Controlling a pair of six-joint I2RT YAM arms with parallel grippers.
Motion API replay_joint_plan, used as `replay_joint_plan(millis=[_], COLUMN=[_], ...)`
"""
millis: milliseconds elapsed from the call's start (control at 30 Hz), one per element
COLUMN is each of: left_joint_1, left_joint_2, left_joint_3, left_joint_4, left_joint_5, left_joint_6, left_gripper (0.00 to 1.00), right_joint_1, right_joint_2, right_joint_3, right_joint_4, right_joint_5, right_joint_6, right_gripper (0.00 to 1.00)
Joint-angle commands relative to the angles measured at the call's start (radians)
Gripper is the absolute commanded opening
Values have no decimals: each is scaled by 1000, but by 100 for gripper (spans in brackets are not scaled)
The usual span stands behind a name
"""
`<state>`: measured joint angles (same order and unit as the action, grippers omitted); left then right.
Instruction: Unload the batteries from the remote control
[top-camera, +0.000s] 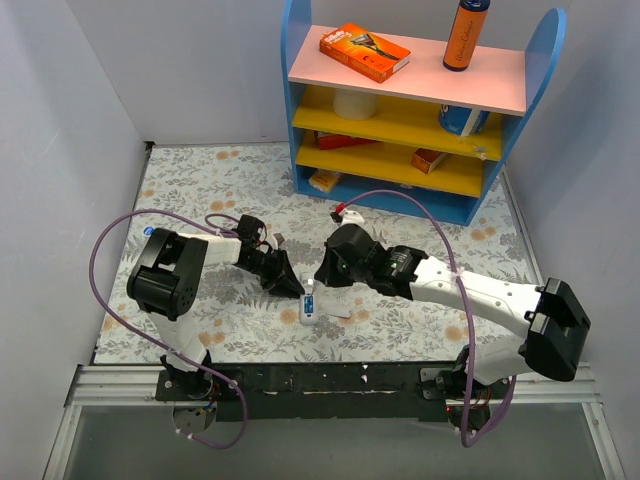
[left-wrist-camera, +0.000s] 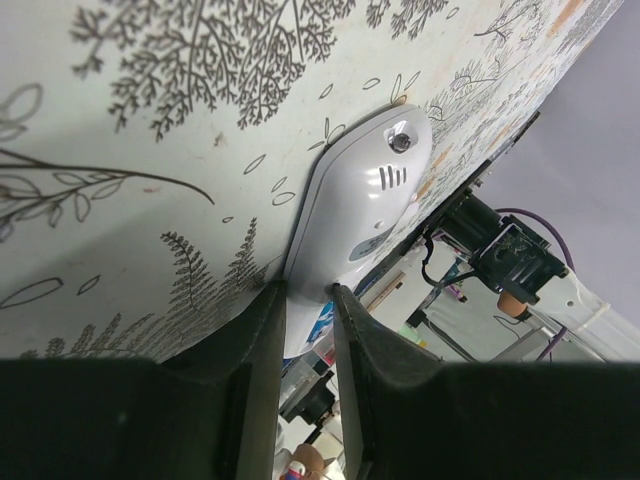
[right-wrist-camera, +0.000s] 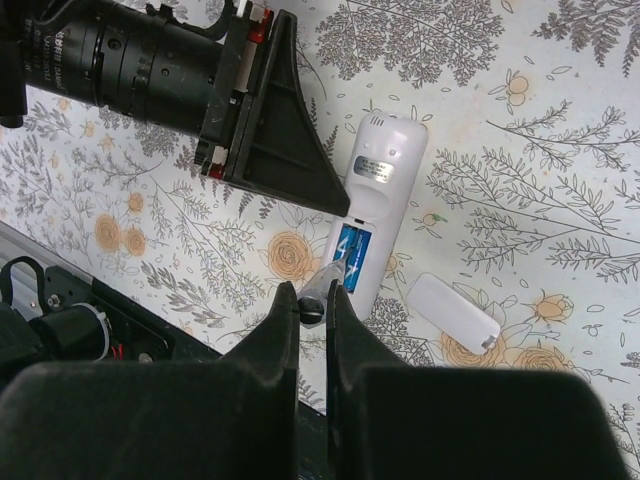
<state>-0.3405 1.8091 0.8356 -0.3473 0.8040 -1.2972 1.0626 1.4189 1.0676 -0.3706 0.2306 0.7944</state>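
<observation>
The white remote control (right-wrist-camera: 377, 195) lies on the floral tabletop with its battery slot open and the blue batteries (right-wrist-camera: 349, 256) showing inside. My left gripper (left-wrist-camera: 308, 295) is shut on the remote's middle; its black finger shows in the right wrist view (right-wrist-camera: 290, 150). My right gripper (right-wrist-camera: 308, 297) is shut on a thin silvery metal rod (right-wrist-camera: 325, 285), whose tip rests at the slot's edge beside the batteries. The separate white cover (right-wrist-camera: 455, 312) lies flat to the right of the remote. In the top view the remote (top-camera: 309, 303) lies between both grippers.
A blue shelf unit (top-camera: 420, 100) with pink and yellow boards stands at the back, holding an orange box (top-camera: 365, 50), a bottle (top-camera: 465, 33) and other items. Grey walls close in left and right. The black rail (top-camera: 330, 380) runs along the near edge.
</observation>
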Motion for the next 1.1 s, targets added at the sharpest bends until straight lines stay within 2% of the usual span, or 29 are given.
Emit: replay_joint_plan(millis=[0,100,300,533,633,700,733,833,1067], left_joint_1=[-18,-17,-18,-18,-18,-18,-18,-18,-18], left_joint_2=[21,6,19,24,21,25,33,42,38], left_joint_3=[-16,-30,-43,-38,-33,-29,-27,-16,-4], left_joint_4=[-18,5,25,5,-1,-2,-5,-12,-32], left_joint_5=[-109,-86,-58,-62,-66,-69,-71,-72,-104], left_joint_6=[26,10,1,12,16,18,19,24,38], left_gripper=[18,18,18,17,17,17,18,18,19], right_joint_1=[8,16,118,172,172,168,169,166,158], right_joint_2=[40,58,202,218,207,228,236,268,252], right_joint_3=[-126,-54,139,92,118,167,217,275,370], right_joint_4=[-133,-149,-298,-262,-228,-290,-324,-393,-452], right_joint_5=[-111,-135,-70,-30,-34,-22,-28,-45,-99], right_joint_6=[19,20,77,203,71,7,-100,-242,-386], right_gripper=[1,1,1,1,1,1,1,1,1])
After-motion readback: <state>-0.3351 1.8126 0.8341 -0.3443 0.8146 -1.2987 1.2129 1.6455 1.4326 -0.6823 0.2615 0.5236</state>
